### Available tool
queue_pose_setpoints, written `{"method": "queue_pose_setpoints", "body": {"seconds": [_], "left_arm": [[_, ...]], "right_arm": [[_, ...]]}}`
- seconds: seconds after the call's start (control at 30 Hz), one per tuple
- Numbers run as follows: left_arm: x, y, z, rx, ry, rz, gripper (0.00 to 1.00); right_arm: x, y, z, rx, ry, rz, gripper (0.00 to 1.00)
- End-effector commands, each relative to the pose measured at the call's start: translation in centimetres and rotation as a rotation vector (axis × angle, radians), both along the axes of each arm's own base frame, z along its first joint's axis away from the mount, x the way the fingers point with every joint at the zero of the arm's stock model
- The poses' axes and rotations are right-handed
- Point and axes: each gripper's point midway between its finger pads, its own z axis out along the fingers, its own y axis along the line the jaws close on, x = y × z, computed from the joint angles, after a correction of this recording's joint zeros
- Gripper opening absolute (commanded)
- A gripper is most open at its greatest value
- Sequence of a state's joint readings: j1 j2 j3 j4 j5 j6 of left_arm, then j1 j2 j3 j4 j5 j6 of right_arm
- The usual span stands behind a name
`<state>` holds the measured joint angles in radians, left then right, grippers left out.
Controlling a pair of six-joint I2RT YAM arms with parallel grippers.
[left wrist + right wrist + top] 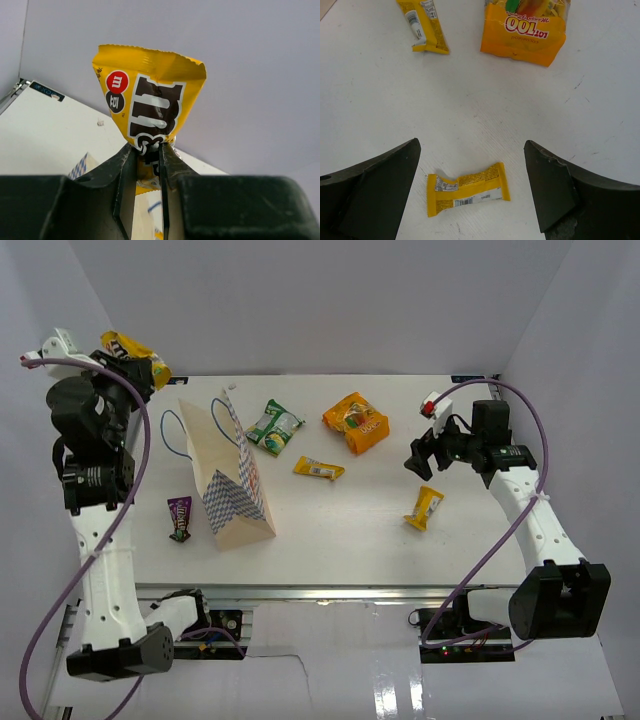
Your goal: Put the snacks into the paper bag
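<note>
Top external: the left claw [128,365] is hovering at the surface's [340,530] far-left corner, close to both walls, beyond the paper bag [228,475]; the right claw [420,458] is hanging over open surface. Left wrist: the left claw is clenching the yellow-brown m&m's packet [150,105] by its lower end. Right wrist: the right claw is standing wide, released, a small yellow wrapper [468,189] lying untouched between its fingers

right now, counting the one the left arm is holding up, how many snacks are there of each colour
yellow: 3, the m&m's packet shut in the left tool, the middle wrapper, the right-side wrapper
orange: 1, the puffy bag
green-white: 1, the flat packet
dark purple: 1, the candy bar
total: 6
</note>
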<state>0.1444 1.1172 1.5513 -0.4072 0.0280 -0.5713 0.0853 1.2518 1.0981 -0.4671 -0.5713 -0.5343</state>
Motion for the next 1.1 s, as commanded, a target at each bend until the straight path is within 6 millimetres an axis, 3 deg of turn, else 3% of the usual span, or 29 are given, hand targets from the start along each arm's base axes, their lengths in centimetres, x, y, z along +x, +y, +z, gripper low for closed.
{"method": "queue_pose_setpoints", "body": {"seconds": [0.0,0.03,0.5,0.63,0.77,0.8,0.93,1.03,1.07], "left_arm": [[-1.3,-1.8,-2.8,0.048,0.069,-0.083,0.18],[-1.7,-2.1,-3.9,0.05,0.096,-0.098,0.18],[-2.2,-5.1,-9.7,0.066,0.242,-0.223,0.18],[-2.4,-5.9,-11.0,0.056,0.279,-0.263,0.22],[-3.0,-6.2,-11.4,0.072,0.289,-0.279,0.41],[-3.3,-6.2,-11.2,0.081,0.281,-0.279,0.5],[-3.9,-6.5,-10.2,0.105,0.253,-0.298,0.69],[-4.2,-7.4,-9.5,0.119,0.231,-0.356,0.8],[-4.3,-7.6,-9.3,0.12,0.225,-0.367,0.8]], "right_arm": [[0.3,0.5,2.2,0.005,-0.068,0.022,0.9],[0.3,0.5,2.2,0.006,-0.067,0.024,0.9],[0.0,1.0,2.1,0.025,-0.067,0.038,0.9],[0.0,1.9,2.0,0.045,-0.059,0.077,0.9],[-0.6,4.6,1.1,0.036,-0.025,0.184,0.9],[-0.7,5.0,0.8,0.031,-0.012,0.203,0.9],[0.6,7.6,0.5,0.032,0.022,0.297,0.91],[1.3,9.8,-0.2,0.023,0.023,0.374,0.9],[1.4,11.1,0.6,0.026,0.001,0.414,0.9]]}}
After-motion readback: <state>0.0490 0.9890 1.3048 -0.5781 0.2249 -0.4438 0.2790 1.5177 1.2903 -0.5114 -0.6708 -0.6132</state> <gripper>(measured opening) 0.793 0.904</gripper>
